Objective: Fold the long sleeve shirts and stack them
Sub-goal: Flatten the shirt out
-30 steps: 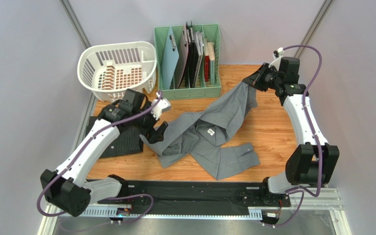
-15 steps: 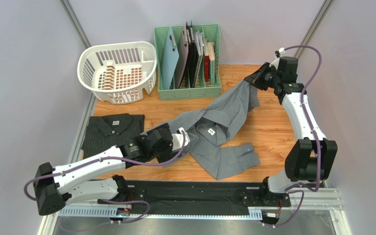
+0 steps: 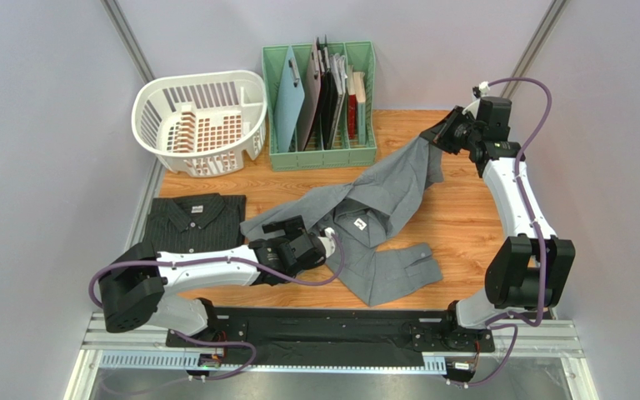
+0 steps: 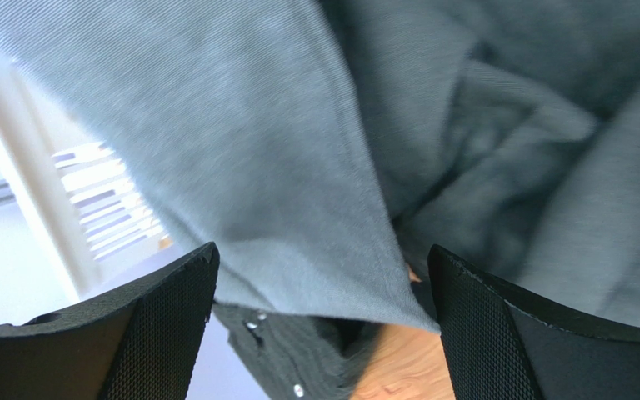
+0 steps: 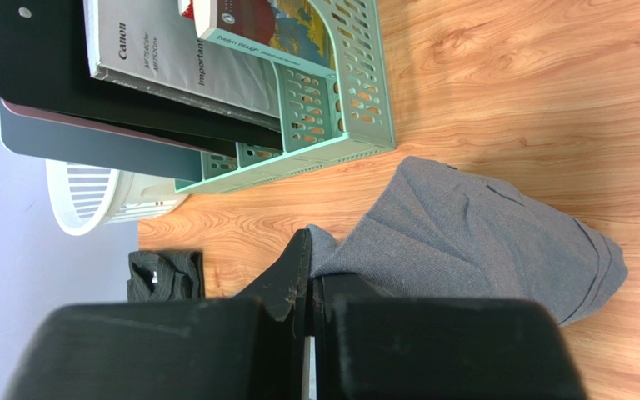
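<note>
While the right fingers (image 5: 292, 279) clamp a corner of the grey shirt (image 3: 382, 196) above the far right of the worktop (image 3: 457, 225), the left fingers (image 4: 165, 325) spread wide at its near-left edge, beside the pinstriped shirt (image 3: 190, 221).

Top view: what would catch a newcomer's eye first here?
The grey shirt sprawls crumpled across the middle of the table. Its far corner is pinched at the back right by the right hand, which is shut on the cloth. The left hand hangs open at the shirt's near-left edge, and a dark shirt lies folded at the table's left edge.
</note>
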`<move>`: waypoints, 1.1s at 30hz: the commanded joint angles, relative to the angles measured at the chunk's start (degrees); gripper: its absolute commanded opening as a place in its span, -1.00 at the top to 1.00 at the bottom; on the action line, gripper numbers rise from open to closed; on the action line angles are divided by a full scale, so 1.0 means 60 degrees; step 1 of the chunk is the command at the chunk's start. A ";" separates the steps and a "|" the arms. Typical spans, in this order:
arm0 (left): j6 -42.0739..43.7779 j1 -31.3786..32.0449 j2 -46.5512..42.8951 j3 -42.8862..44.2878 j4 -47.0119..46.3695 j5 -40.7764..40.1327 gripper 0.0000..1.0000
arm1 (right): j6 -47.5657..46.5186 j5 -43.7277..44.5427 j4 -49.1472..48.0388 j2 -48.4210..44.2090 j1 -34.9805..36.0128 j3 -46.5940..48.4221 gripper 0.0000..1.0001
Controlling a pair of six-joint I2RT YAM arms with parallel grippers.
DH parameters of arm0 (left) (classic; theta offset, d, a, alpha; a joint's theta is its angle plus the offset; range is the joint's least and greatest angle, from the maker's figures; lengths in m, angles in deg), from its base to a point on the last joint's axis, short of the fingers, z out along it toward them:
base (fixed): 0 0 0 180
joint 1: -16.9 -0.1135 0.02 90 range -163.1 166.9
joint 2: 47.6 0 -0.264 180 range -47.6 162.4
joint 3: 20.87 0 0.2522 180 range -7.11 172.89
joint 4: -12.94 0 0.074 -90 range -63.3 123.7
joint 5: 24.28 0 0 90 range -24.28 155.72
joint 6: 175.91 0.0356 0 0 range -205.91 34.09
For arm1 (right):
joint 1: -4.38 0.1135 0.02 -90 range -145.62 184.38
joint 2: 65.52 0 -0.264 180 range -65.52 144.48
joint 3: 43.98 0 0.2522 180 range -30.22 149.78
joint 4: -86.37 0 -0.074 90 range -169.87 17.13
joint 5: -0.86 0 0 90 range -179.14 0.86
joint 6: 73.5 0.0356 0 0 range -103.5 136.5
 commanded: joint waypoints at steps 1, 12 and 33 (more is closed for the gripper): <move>0.0570 -0.0424 -0.1129 -0.0110 -0.0071 -0.0987 -0.98 | -0.0248 -0.0005 -0.0157 -0.0254 -0.0250 0.0141 1.00; 0.1158 -0.2401 -0.2070 0.0679 0.0441 -0.0023 1.00 | -0.0263 -0.0503 0.0033 -0.0723 -0.0485 -0.0020 1.00; 0.1876 -0.5771 -0.0983 1.1928 0.7105 0.9632 1.00 | -0.4714 -0.0754 0.2583 -0.2126 -0.2726 0.6735 1.00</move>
